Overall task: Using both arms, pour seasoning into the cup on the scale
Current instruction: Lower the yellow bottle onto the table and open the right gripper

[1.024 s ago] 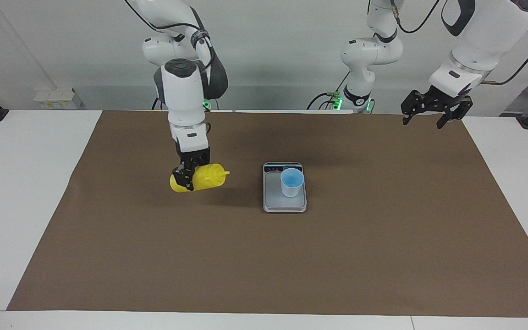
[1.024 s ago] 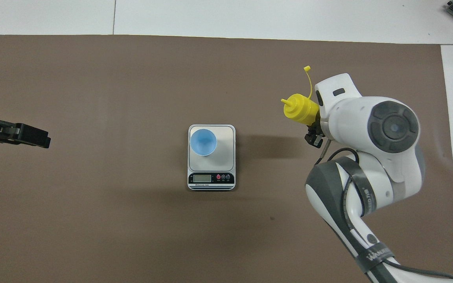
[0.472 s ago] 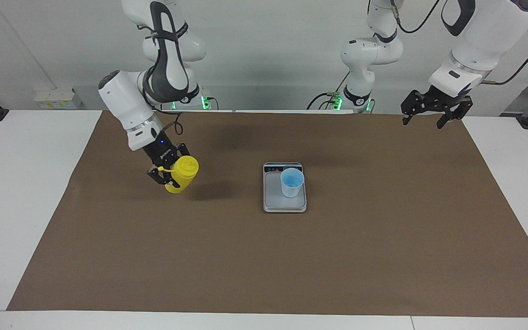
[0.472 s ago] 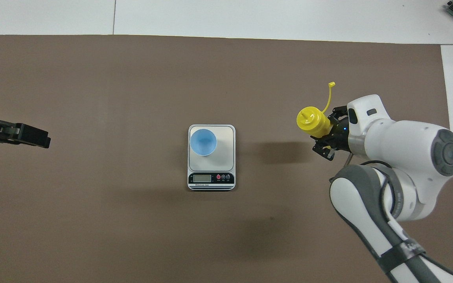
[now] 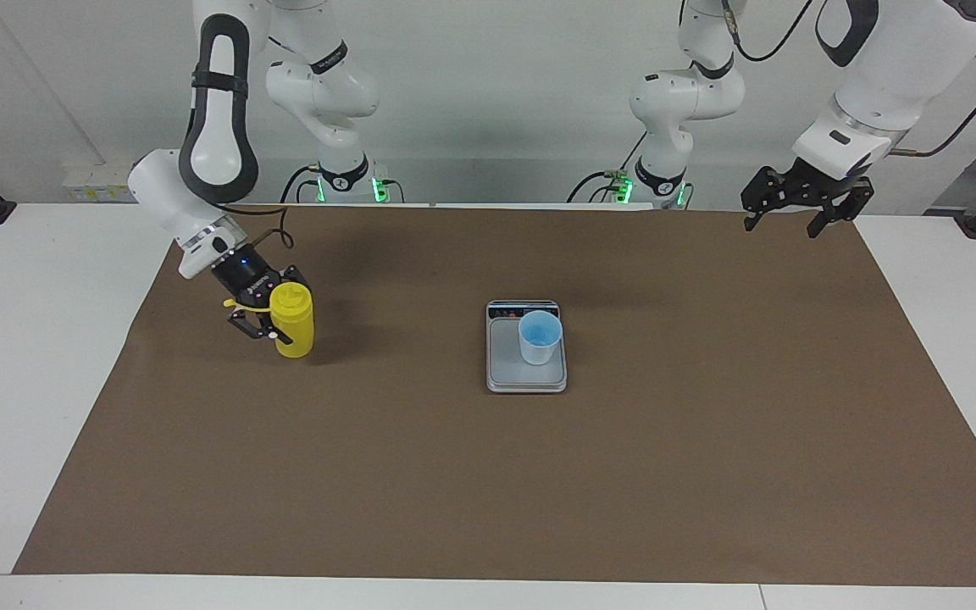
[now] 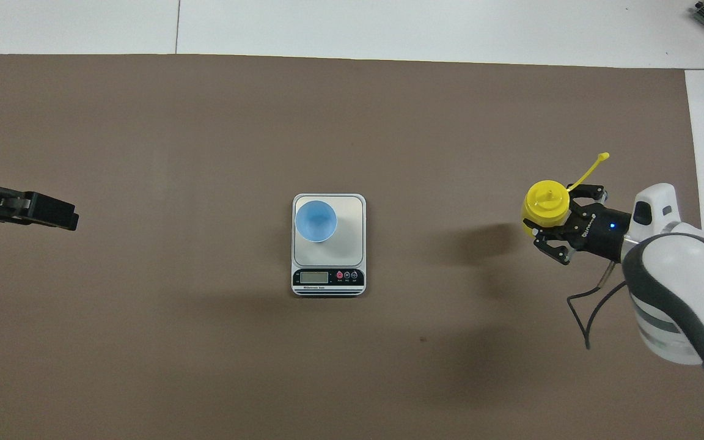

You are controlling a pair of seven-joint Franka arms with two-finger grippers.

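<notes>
Two black two-finger grippers in shot. The right gripper (image 5: pixel 274 318) at centre-left of the facing view is clamped on the bright yellow cylindrical plastic squeeze bottle (image 5: pixel 292 319), gripping it from the side; bottle upright, nozzle up, its base at or just above the brown mat (image 5: pixel 488 474), can't tell which. In the overhead view the bottle (image 6: pixel 546 205) sits at centre-right, thin yellow cap strap (image 6: pixel 588 169) sticking out toward upper right. Bottle is well apart from the flat rectangular silver-grey kitchen scale (image 5: pixel 526 377) at frame centre. Small light-blue tapered plastic cup (image 5: pixel 539 336) stands on the scale's grey plate, in the corner away from the display strip. Left gripper (image 5: pixel 795 216) waits at upper right of the facing view, raised over the mat's edge, fingers apart, holding nothing.
</notes>
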